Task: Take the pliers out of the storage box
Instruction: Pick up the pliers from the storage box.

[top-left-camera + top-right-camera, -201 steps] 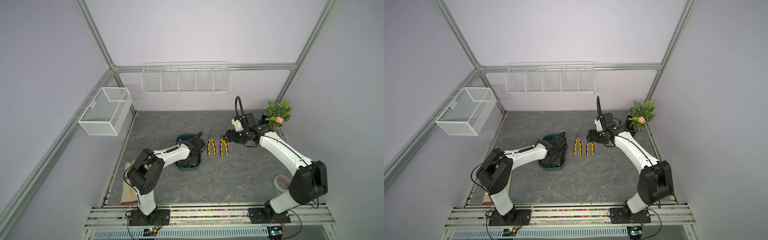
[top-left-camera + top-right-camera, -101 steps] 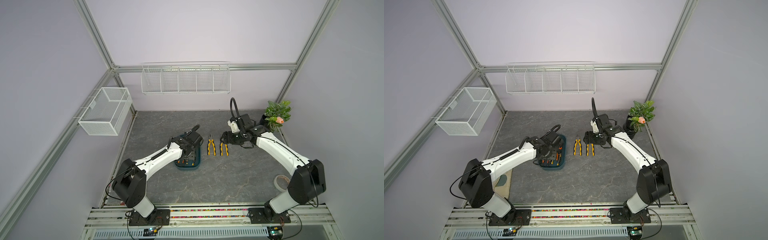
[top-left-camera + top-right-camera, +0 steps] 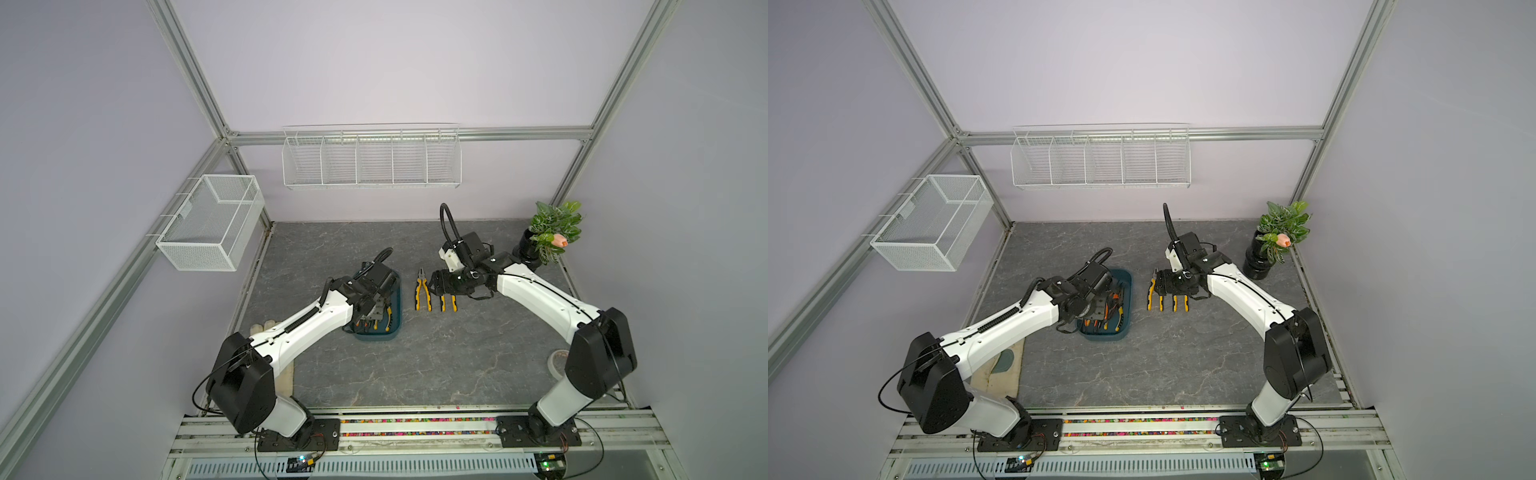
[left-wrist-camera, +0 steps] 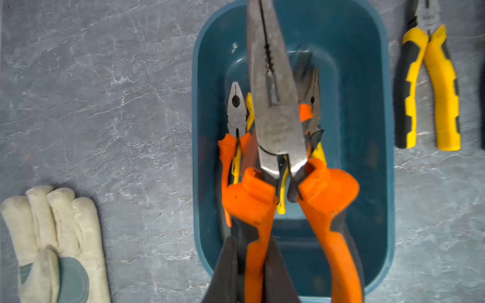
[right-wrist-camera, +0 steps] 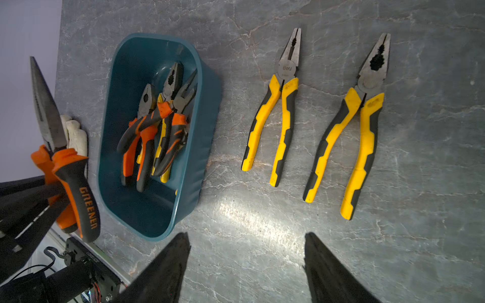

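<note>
My left gripper is shut on one handle of orange-and-black needle-nosed pliers, held above the dark teal storage box. Seen in the right wrist view, these held pliers point up beside the storage box. Several more pliers, orange and yellow handled, lie piled inside it. Two yellow-and-black pliers lie side by side on the grey table to the box's right. My right gripper hangs open over the table near their handles, holding nothing.
A white work glove lies on the table left of the box. A potted plant stands at the back right, and a tape roll lies near the right arm's base. White wire baskets hang on the walls.
My left arm has stretched out and raised its gripper from inside the box, with the orange needle-nosed pliers in its grip. My right gripper has drifted left over the yellow pliers.
</note>
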Controlling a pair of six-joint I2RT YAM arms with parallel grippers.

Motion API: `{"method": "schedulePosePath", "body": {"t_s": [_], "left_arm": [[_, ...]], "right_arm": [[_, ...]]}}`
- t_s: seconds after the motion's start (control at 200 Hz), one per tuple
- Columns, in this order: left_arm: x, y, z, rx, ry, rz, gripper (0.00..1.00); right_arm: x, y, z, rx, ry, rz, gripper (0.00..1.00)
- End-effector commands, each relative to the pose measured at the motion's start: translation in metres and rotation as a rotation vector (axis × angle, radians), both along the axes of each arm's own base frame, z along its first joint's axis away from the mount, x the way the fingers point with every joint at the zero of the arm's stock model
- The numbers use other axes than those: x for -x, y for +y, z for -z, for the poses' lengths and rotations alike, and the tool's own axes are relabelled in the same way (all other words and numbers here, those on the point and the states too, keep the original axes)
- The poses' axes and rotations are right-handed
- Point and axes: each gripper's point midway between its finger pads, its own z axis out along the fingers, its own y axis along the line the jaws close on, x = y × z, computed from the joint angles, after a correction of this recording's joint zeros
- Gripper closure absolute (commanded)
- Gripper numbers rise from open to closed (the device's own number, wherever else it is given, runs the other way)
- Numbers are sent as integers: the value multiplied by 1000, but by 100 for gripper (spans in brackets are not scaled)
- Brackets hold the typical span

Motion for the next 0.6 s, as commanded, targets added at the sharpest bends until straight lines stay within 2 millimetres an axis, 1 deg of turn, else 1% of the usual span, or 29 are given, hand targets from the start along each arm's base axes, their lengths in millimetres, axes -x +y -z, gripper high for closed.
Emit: {"method": "schedulePosePath", "body": {"t_s": [0.0,0.075,0.21,0.31,0.395,0.495,0.595], "left_arm": [[-4,-7,-15,77,-61,17,100],[-2,-15,-24,143,-90,62,100],[6,-35,-34,280,-139,172,100],[9,-41,-40,362,-197,202,100],[7,-42,-44,379,-216,203,100],[7,-46,-42,364,-185,217,100],[5,-51,-46,384,-192,222,100]], "right_arm": [[1,6,-4,-1,-1,-24,29],[5,12,-6,-21,-1,-46,29],[18,32,-16,-106,15,-99,31],[31,43,-18,-126,27,-136,33],[44,53,-16,-126,40,-168,33],[61,68,-13,-125,49,-209,33],[67,77,-7,-122,56,-216,33]]}}
